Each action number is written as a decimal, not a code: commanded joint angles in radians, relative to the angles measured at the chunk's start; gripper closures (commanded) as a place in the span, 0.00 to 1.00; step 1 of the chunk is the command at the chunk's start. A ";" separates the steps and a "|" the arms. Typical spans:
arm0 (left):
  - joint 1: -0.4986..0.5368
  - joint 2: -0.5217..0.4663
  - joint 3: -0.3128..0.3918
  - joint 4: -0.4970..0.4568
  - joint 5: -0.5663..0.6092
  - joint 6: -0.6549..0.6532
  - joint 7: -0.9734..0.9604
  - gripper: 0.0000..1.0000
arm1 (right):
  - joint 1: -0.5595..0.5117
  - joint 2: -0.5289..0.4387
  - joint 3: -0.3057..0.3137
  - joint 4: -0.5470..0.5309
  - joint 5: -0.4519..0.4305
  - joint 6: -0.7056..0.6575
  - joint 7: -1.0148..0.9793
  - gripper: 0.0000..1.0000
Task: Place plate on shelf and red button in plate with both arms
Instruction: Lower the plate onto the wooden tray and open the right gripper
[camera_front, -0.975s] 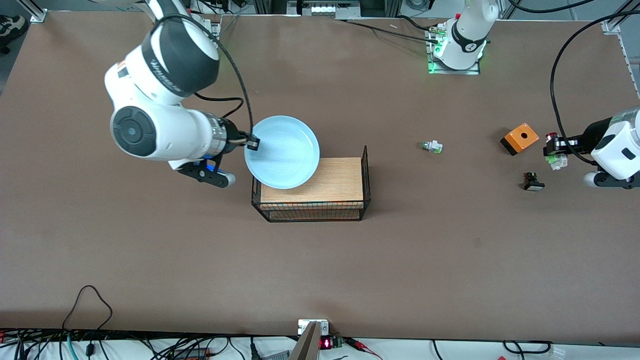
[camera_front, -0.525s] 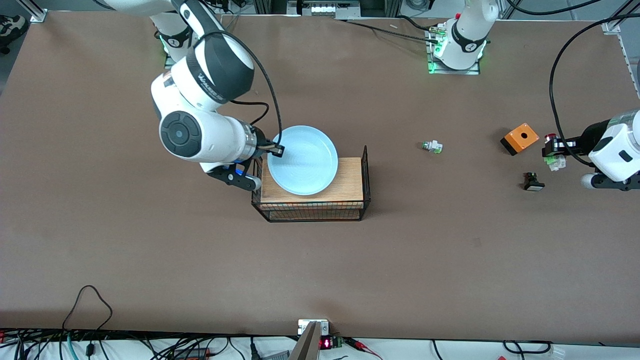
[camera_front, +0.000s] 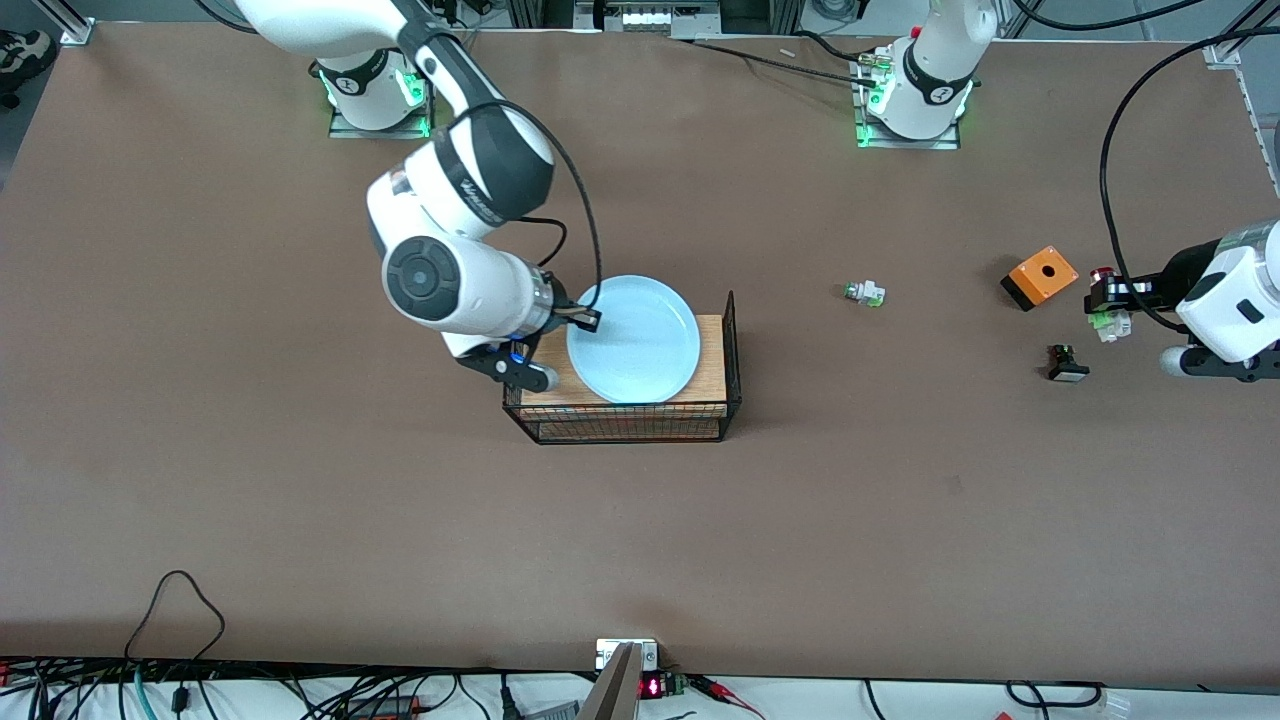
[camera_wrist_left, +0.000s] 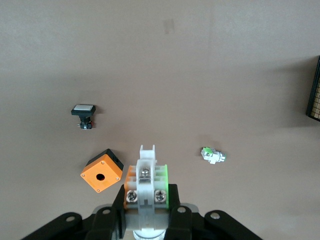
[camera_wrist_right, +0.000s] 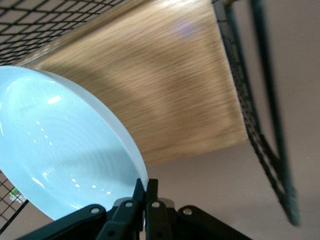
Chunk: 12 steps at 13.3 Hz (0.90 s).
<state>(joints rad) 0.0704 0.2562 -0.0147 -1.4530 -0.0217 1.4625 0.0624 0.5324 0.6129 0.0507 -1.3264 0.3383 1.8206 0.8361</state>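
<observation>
The plate (camera_front: 632, 340) is pinched at its rim by the right gripper (camera_front: 588, 319), fingers pressed together on the edge, and is held over the wooden top of the wire rack (camera_front: 720, 425); contact w/ the wood cannot be told. In the right wrist view the plate (camera_wrist_right: 60, 150) is seen tilted across the rack's wooden top (camera_wrist_right: 165, 90), w/ the fingertips (camera_wrist_right: 139, 192) clamped on the rim. The rack's upright wire end (camera_front: 733, 340) stands just beside the plate's edge, toward the left arm's end of the table.

The red button (camera_front: 1106, 310) is gripped by the left gripper (camera_front: 1104, 298), held in the air near the left arm's end of the table. In the left wrist view only its white body w/ green and orange sides (camera_wrist_left: 147, 182) is seen btwn the closed fingers; the red cap is hidden there.

Near it, on the table: an orange box (camera_front: 1040, 276) w/ a round hole in its top, just beside the gripper; a black switch (camera_front: 1067, 363) w/ a white cap, nearer the front camera than the box; a small white-green part (camera_front: 864, 293) lies alone btwn rack and box, well apart from both.

The left arm is cut off by the frame edge in the front view. The rack's lower shelf is mostly hidden under the wooden top.
</observation>
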 joint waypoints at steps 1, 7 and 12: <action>0.005 0.012 -0.005 0.031 -0.001 -0.017 0.022 1.00 | 0.026 0.016 -0.012 -0.007 -0.025 0.049 0.024 0.98; -0.003 0.014 -0.004 0.034 -0.001 -0.016 0.020 1.00 | 0.038 0.051 -0.011 -0.007 -0.079 0.075 0.023 0.90; -0.007 0.014 -0.004 0.034 -0.001 -0.016 0.017 1.00 | 0.024 0.048 -0.012 0.004 -0.065 0.078 0.024 0.47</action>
<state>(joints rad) 0.0650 0.2571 -0.0189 -1.4527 -0.0217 1.4625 0.0641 0.5562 0.6667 0.0448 -1.3276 0.2759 1.8899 0.8433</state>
